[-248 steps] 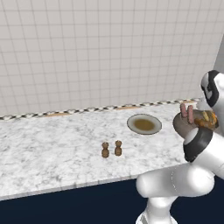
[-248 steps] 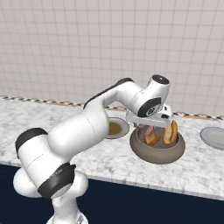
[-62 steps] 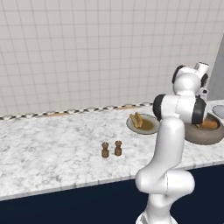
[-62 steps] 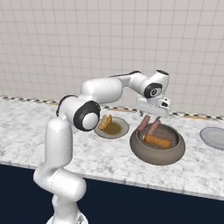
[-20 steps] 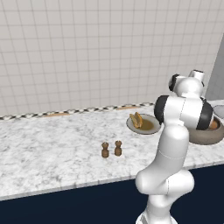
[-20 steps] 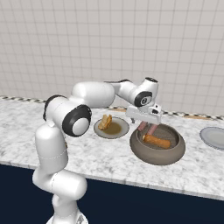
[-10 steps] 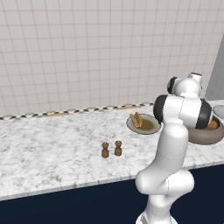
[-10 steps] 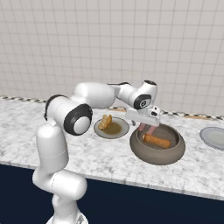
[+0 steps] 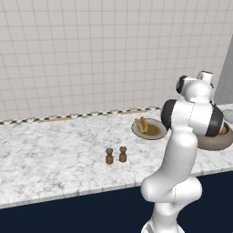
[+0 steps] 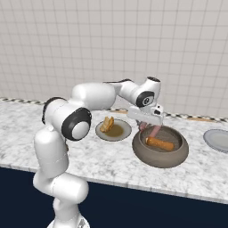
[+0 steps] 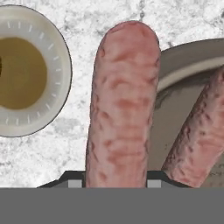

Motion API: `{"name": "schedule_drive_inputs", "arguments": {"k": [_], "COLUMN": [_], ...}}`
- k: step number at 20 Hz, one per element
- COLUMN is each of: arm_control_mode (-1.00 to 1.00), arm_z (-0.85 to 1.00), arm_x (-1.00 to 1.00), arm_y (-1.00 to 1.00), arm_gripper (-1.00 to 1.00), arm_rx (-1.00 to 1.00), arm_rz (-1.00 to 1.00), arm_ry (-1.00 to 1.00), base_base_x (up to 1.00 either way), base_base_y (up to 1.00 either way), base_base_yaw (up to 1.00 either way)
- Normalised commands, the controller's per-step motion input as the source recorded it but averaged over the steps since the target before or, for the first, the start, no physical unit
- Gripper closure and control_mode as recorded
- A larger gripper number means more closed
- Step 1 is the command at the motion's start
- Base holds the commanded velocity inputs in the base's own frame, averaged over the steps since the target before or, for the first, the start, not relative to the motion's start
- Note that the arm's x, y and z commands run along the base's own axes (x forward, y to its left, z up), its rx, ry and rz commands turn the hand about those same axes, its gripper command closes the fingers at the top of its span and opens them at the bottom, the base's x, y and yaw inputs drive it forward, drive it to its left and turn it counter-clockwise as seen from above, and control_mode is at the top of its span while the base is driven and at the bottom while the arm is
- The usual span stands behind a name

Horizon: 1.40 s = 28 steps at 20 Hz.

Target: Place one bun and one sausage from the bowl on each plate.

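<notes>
My gripper (image 10: 151, 126) hangs over the left rim of the grey-brown bowl (image 10: 153, 158), shut on a pink sausage (image 10: 155, 131) that stands tilted. The hand view has this sausage (image 11: 122, 105) filling the gap between the fingertips (image 11: 74, 180). A second sausage (image 11: 197, 135) lies in the bowl, pink too, with a bun that is orange-brown (image 10: 159, 143) in the right base view. Left of the bowl is the grey-rimmed plate (image 10: 122, 132) with a brown centre, and the other bun (image 10: 107, 123) rests on it. The pale grey plate (image 10: 218, 139) lies to the bowl's right.
Two small brown shakers (image 9: 116, 155) stand on the marble counter (image 9: 54, 159), well left of the plates. A tiled wall (image 10: 67, 53) runs along the back. My arm hides most of the bowl (image 9: 217, 143) in the left base view.
The fingers have closed in on the pink sausage at the bowl's left rim. The arm has barely moved, and the bun and plates lie as before.
</notes>
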Motion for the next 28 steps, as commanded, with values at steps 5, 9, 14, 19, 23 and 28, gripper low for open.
{"name": "schedule_drive_inputs", "arguments": {"k": [5, 9, 14, 19, 23, 28], "arm_control_mode": [-1.00, -1.00, -1.00, -1.00, -1.00, -1.00], "arm_z": [0.37, 0.00, -0.06, -0.29, -0.75, -0.68], "arm_x": [-0.27, -0.12, 0.13, 0.55, 0.47, 0.51], "arm_y": [0.40, 0.88, 0.87, 0.33, 0.13, 0.08], "arm_gripper": [1.00, 1.00, 1.00, 1.00, 1.00, 1.00], "arm_rx": [0.00, 0.00, 0.02, 0.08, 0.05, 0.02], "arm_rz": [0.00, 0.06, 0.10, 0.01, 0.00, 0.00], "arm_ry": [0.00, 0.00, 0.00, 0.12, 0.21, 0.14], "base_base_x": [0.00, 0.00, 0.00, 0.00, 0.00, 0.00], "base_base_y": [0.00, 0.00, 0.00, 0.00, 0.00, 0.00], "base_base_yaw": [0.00, 0.00, 0.00, 0.00, 0.00, 0.00]}}
